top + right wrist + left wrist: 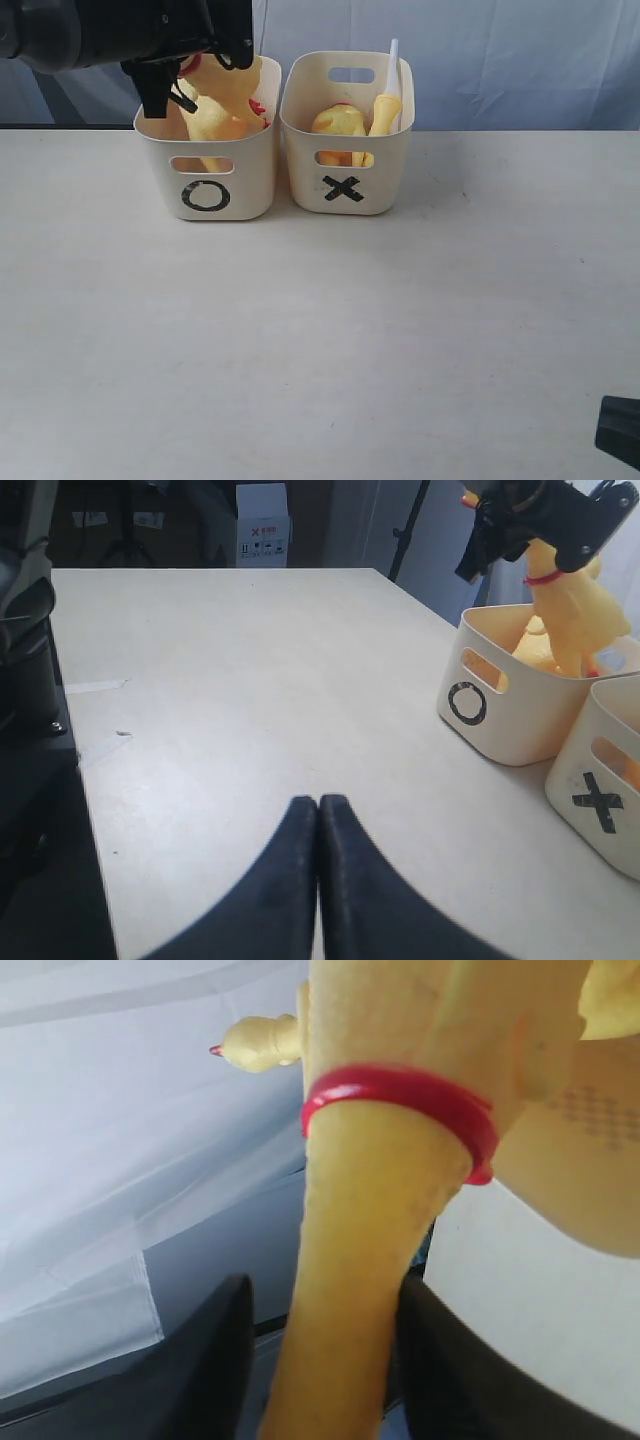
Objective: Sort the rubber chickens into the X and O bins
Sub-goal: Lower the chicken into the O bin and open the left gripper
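Observation:
A yellow rubber chicken [225,105] with a red neck ring [400,1095] stands upright in the O bin [250,180], rising above its rim. My left gripper [165,95] is over that bin, its jaws open around the chicken's neck [370,1220]. One finger [440,1360] touches the neck and a gap shows beside the other. In the X bin [385,170] lie two more chickens [340,120], one with a white tube [392,60]. My right gripper [319,805] is shut and empty, high over the table, well away from both bins.
The two bins stand side by side at the far edge of the pale table [320,330], before a white and blue backdrop. A dark part of the right arm [620,430] shows at the near right corner.

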You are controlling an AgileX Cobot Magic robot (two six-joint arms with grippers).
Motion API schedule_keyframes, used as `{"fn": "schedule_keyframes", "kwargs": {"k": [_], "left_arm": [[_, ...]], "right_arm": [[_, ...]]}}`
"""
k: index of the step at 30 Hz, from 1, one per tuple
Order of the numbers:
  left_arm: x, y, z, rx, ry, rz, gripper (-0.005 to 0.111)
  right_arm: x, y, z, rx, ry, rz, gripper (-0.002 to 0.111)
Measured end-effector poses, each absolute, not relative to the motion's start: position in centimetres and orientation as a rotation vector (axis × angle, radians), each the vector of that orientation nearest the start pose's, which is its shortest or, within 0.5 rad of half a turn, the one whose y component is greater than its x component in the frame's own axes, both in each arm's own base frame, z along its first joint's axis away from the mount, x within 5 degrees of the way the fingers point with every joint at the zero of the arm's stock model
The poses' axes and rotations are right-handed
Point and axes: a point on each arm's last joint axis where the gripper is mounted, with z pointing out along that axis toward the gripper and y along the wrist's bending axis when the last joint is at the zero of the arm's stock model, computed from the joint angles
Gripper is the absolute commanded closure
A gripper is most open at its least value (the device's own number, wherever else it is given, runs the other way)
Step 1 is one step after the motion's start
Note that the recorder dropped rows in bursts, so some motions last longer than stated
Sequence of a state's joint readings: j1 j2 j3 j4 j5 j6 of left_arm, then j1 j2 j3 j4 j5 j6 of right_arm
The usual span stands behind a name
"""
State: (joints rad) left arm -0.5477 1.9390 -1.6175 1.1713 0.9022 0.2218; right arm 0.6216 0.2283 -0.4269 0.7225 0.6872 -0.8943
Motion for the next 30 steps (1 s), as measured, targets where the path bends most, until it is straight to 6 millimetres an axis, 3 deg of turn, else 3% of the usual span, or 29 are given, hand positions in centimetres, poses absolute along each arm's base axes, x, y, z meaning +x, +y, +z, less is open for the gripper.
{"fn": "schedule_keyframes", "kwargs": {"k": [7,30], "left_arm": [[40.65,-17.33,29.60,1.416,1.785,1.220,0.036],[40.41,-16.71,30.55,1.373,1.783,1.299,0.035]], "right_arm": [[1.65,5.89,29.45,-1.087,1.506,0.624,0.108],[1.65,5.89,29.45,-1.088,1.506,0.624,0.108]]}}
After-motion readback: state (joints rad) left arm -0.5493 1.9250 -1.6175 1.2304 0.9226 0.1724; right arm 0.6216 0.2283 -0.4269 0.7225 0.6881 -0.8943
